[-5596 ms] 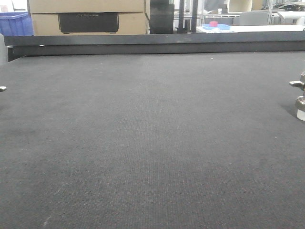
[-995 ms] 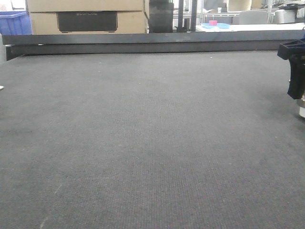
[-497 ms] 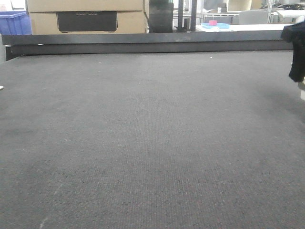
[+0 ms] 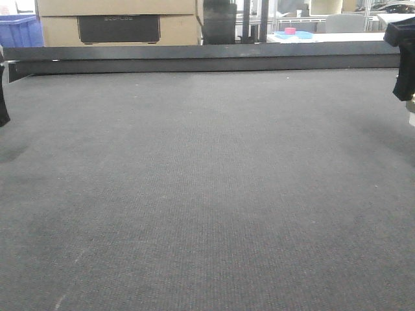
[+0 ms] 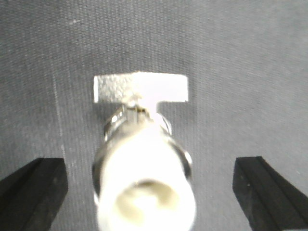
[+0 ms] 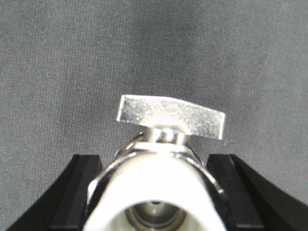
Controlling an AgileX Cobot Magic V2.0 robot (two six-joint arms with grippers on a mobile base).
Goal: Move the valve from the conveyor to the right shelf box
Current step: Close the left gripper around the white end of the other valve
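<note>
Between the fingers point(image 6: 77, 192) of the right gripper point(image 6: 154, 166), a valve point(image 6: 161, 185), conveyor point(image 6: 144, 48) beneath.

The conveyor point(image 4: 207, 194) is seen as a wide, flat belt of dark grey, finely woven cloth, edged along its far side by a black rail point(image 4: 207, 58). A metal valve point(image 5: 142, 159) with a flat T-handle is set on the belt. A second valve point(image 6: 159, 168) is held above it.
</note>
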